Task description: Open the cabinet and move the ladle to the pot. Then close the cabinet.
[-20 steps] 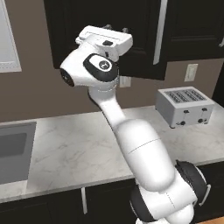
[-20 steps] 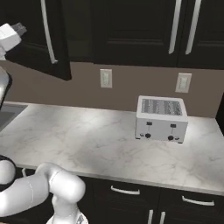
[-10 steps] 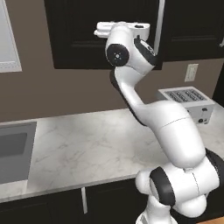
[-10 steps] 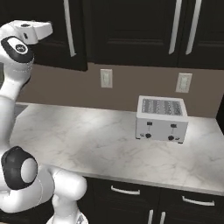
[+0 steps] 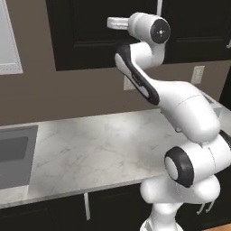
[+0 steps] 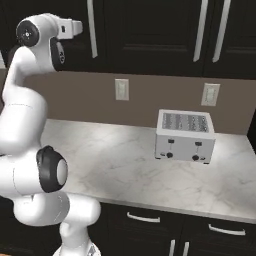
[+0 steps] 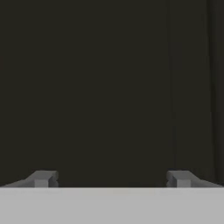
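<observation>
A: Where is the gripper point(image 7: 112, 178) now, and how do the fingers stand?

B: It is high up, against the front of the black cabinet point(image 5: 85, 36). In the hand view the two finger tips are far apart, wide, and nothing is between them. Only the dark door panel is in front of them.

A: And the handle? The next move depends on it, I think.

B: No. In the right base view the slim silver handle point(image 6: 92, 27) hangs just beside the hand, on the side toward the toaster point(image 6: 185, 135). Its long axis is vertical, but the fingers need not take it, as the door has just been pushed shut. In my judgement the hand can back away now.

A: Does the door look closed?

B: It looks flat with its neighbours, so closed as far as I can tell. The ladle and the pot I cannot place from here.

A: What about the surface below?

B: A pale marble counter point(image 5: 103, 149), a sink point(image 5: 13, 155) at its left end, wall outlets point(image 6: 121, 89) on the brown wall behind it.
</observation>
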